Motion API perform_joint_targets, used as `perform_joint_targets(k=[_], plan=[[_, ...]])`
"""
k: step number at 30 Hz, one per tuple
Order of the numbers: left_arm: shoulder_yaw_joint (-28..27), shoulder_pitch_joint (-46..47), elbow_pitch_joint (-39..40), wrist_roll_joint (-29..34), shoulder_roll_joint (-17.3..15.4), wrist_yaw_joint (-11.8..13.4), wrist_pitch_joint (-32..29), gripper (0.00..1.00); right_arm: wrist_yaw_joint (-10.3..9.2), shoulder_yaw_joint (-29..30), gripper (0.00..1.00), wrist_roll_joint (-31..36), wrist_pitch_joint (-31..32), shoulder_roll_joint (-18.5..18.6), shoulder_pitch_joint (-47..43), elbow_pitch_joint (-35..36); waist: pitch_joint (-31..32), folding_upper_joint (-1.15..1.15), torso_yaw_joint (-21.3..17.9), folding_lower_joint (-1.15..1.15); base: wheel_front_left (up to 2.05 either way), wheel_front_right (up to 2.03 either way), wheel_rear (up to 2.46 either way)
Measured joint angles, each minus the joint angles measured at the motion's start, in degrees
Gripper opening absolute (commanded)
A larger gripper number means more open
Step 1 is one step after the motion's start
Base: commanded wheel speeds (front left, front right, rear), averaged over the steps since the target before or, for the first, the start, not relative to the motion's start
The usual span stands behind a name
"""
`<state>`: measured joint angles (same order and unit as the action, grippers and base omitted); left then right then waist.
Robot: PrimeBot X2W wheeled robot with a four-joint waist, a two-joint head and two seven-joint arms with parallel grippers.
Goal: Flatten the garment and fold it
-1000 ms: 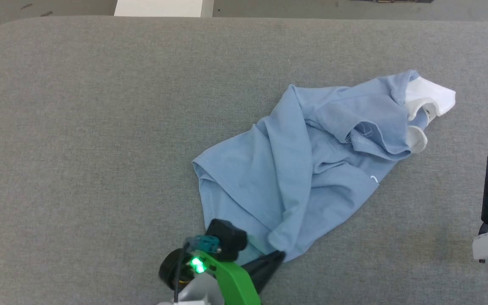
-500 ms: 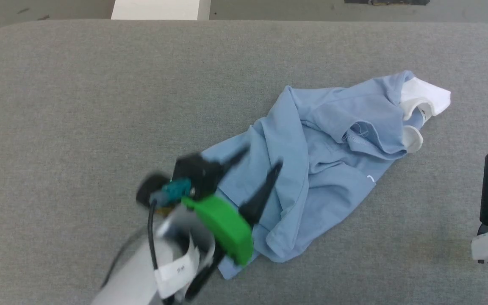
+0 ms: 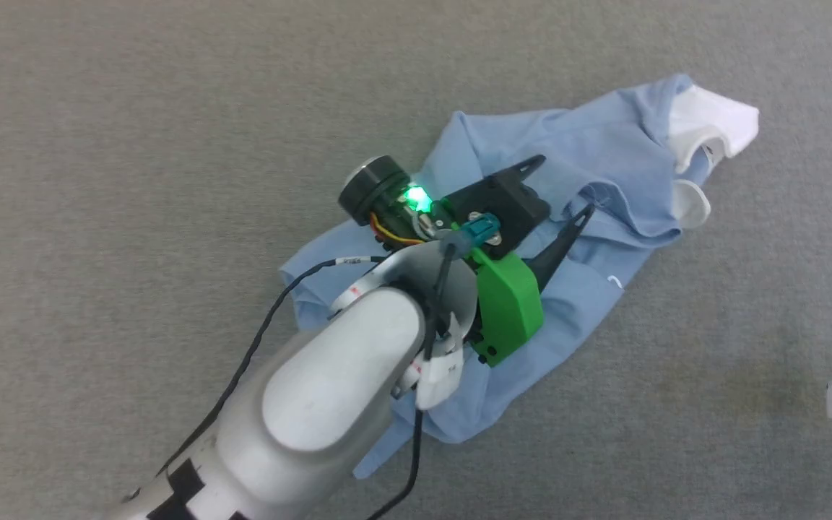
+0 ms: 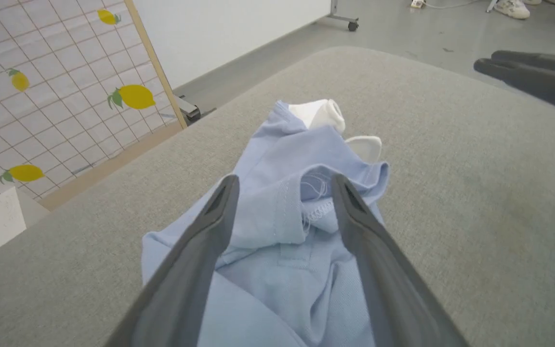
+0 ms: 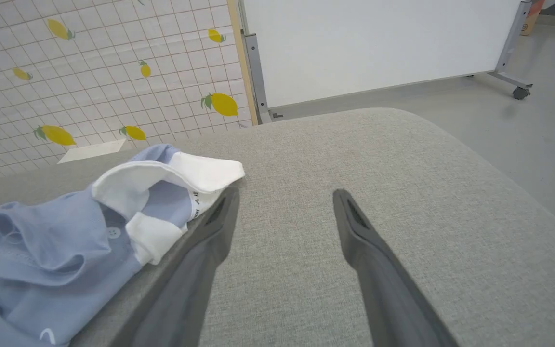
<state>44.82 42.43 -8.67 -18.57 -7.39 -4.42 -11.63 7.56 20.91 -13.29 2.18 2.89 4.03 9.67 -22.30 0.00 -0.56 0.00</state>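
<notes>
While the light blue garment (image 3: 604,144) lay bunched right of centre on the grey padded table (image 3: 134,144), its white collar (image 3: 716,123) at the far right end, my left gripper (image 3: 568,183) hung over its middle with fingers spread wide and nothing between them. Seen from the left wrist, the two tips framed a stitched sleeve hem (image 4: 318,207). My right gripper (image 5: 285,193) stood near the collar, equally wide and empty. By my reading, the flattening step was in hand and no fold had begun. The next move would call for pinching a single layer at that hem, then drawing it outward without dragging the whole heap.
</notes>
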Motion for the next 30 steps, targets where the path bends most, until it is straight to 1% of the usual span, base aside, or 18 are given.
perform_joint_targets(k=[3,8,9,10,11,13,17,22,26,30], plan=[[1.05,1.58,-3.14,0.3,0.35,-0.24,-1.36,1.0,0.0,-0.04,1.0,-0.69,-0.7,0.0,0.55,-0.93,-1.3,0.0,-1.36,0.0,0.0,0.0,0.0],[1.91,3.27,-7.27,0.53,0.97,-0.3,-1.91,1.0,0.0,-0.37,1.0,-1.34,-2.23,0.0,1.08,-2.91,-3.24,0.0,-3.65,0.0,0.0,0.0,0.0],[2.01,3.52,-8.01,0.79,1.09,-0.12,-1.91,0.93,0.01,-0.46,1.0,-1.35,-2.3,0.0,1.23,-3.2,-3.49,0.0,-3.98,0.0,0.0,0.0,0.0],[1.99,3.81,-8.89,1.47,1.21,0.14,-1.83,0.44,0.01,-0.59,1.0,-1.37,-2.52,0.0,1.48,-3.58,-3.78,0.0,-4.39,0.0,0.0,0.0,0.0],[1.88,4.07,-9.61,1.86,1.27,0.53,-1.54,0.0,0.0,-0.73,1.0,-1.43,-2.79,0.0,1.79,-3.9,-4.0,0.0,-4.77,0.0,0.0,0.0,0.0],[1.62,4.55,-10.57,1.94,1.31,0.65,-0.82,0.0,0.01,-0.84,1.0,-1.43,-3.24,0.0,2.07,-4.33,-4.27,0.0,-5.37,0.0,0.0,0.0,0.0],[-0.33,4.71,-10.45,0.91,1.76,1.7,1.4,0.0,0.0,-0.46,1.0,-1.41,-3.57,0.0,2.1,-5.13,-3.93,0.0,-5.68,0.0,0.0,0.0,0.0],[-5.22,4.43,-5.7,-4.93,2.58,3.7,3.64,0.0,0.0,-0.14,1.0,-1.21,-3.53,0.0,2.02,-5.44,-2.27,0.0,-4.83,0.0,0.0,0.0,0.0],[-13.05,2.64,1.37,-11.89,3.33,7.64,4.89,0.0,0.0,-0.12,1.0,-0.77,-3.11,0.0,1.64,-5.3,-0.23,0.0,-3.49,0.0,0.0,0.0,0.0],[-22.14,-0.98,8.15,-17.34,1.47,12.48,4.61,0.0,0.0,0.03,1.0,-0.56,-2.19,0.01,0.83,-4.95,1.77,0.0,-1.84,0.0,0.0,0.0,0.0]])
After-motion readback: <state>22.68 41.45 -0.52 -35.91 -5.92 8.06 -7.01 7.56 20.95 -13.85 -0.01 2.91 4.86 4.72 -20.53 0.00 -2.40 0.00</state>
